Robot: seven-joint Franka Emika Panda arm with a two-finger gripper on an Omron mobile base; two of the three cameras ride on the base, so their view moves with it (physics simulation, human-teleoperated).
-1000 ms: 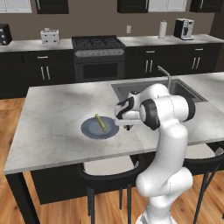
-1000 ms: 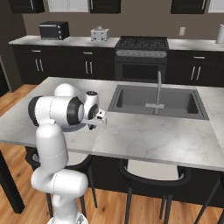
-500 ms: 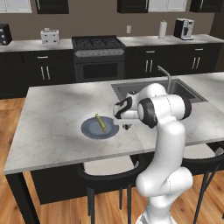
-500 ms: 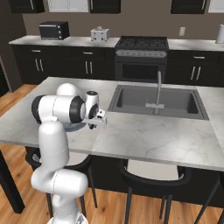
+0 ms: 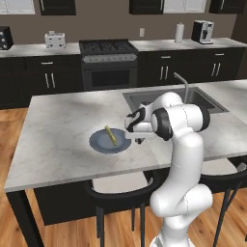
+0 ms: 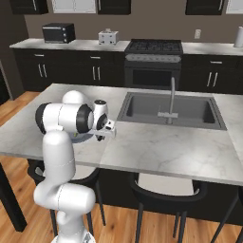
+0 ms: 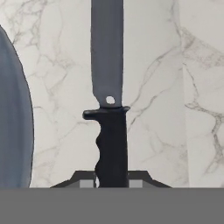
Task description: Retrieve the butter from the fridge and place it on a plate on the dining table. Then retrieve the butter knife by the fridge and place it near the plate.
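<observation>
The end effector [image 7: 112,183] was clenched on the black handle of the butter knife [image 7: 108,109], its grey blade pointing away over the marble worktop [image 5: 58,130]. The blue-grey plate [image 5: 99,143] lay just beside the blade, with the yellow butter [image 5: 111,135] resting on it. The knife hung above the worktop by the plate's edge, near the sink [image 6: 190,110]

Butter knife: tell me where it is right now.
In the hand view, the butter knife is clamped by its black handle in the shut gripper, over the marble table, its blade pointing away, beside the plate at the left edge.
</observation>
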